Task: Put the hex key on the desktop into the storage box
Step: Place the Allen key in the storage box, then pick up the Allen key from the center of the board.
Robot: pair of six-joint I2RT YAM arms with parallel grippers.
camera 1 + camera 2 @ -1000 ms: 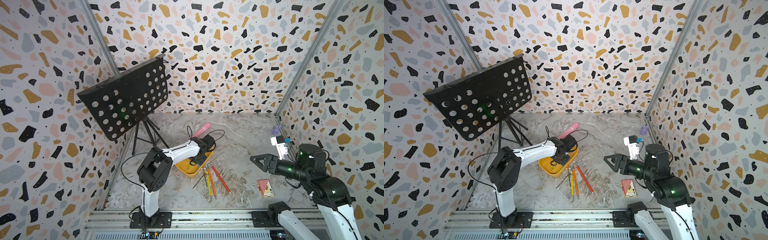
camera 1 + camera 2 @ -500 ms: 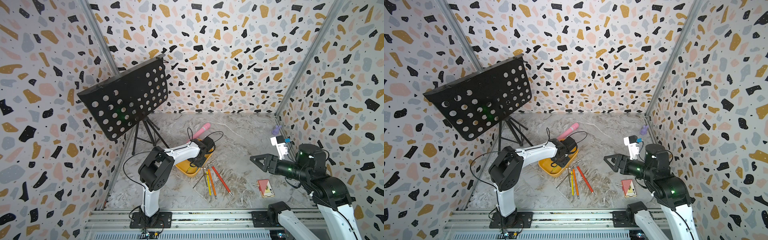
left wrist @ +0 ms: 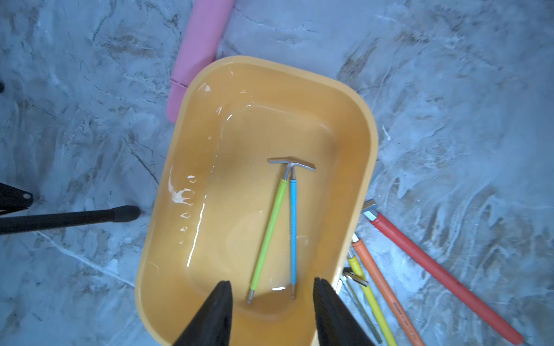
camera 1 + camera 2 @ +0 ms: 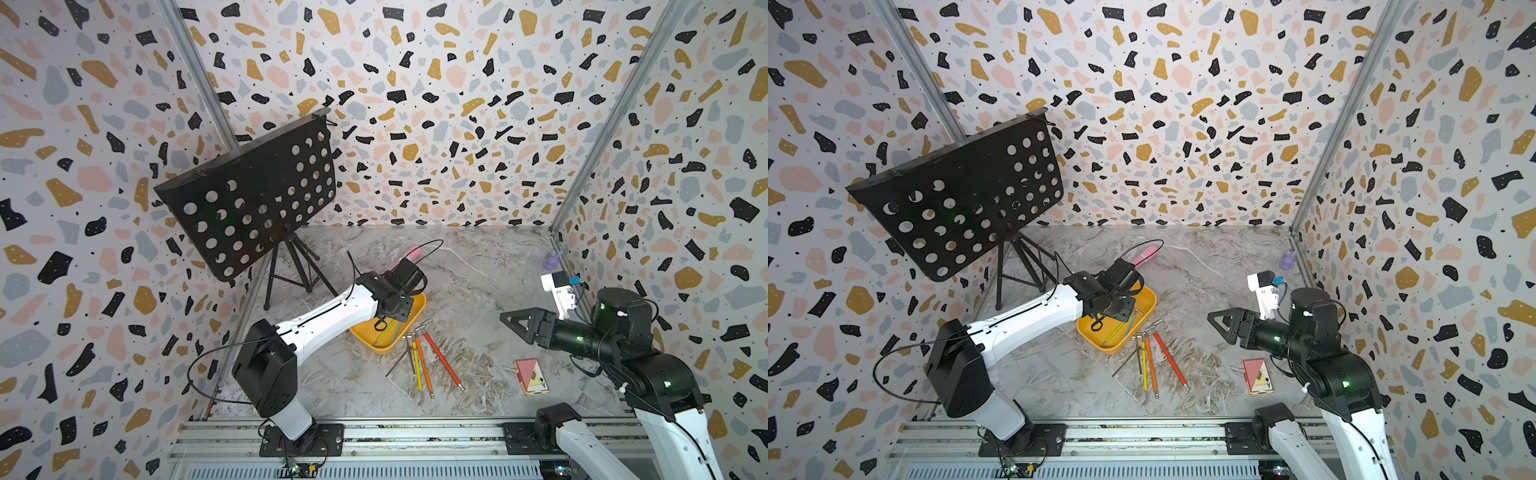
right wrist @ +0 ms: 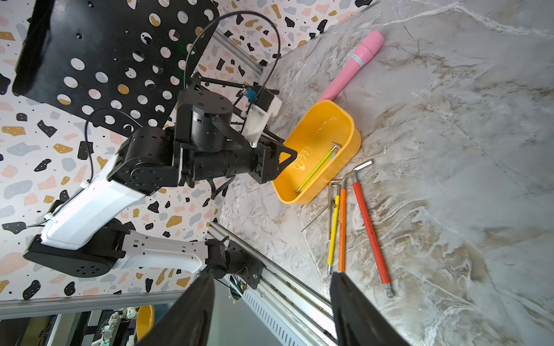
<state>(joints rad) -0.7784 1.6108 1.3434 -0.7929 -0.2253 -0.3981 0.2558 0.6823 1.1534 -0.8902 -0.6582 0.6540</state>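
Across the enclosure floor lies the desktop [image 4: 478,282], a grey-and-white marbled surface with brownish veins. At its far left corner stands a black music stand [image 4: 249,203] with a perforated plate.

The left arm [image 4: 324,320] reaches forward over the storage box [image 3: 186,155], a shallow yellow-orange tray on the desktop. The left gripper [image 3: 271,284] hangs above one end of the box, fingers parted and holding nothing. The right arm [image 4: 623,353] is raised at the right side, well apart from the box. The right gripper [image 5: 271,278] is spread wide and empty.

A pink tube [image 3: 198,54] lies on the desktop at the far end of the box, partly hidden behind its rim. A red card box [image 4: 531,376] rests near the right arm.

Two hex keys lie on the floor of the storage box, close together with bent ends crossing: the green hex key [image 3: 269,230] and the blue hex key [image 3: 293,227]. On the desktop, just beside one long side of the box, lie the red hex key [image 3: 434,269], the orange hex key [image 3: 386,292], the yellow hex key [image 3: 370,299] and a thin bare metal key [image 5: 314,218]. A small purple object [image 4: 552,259], too small to identify, sits by the far right wall.
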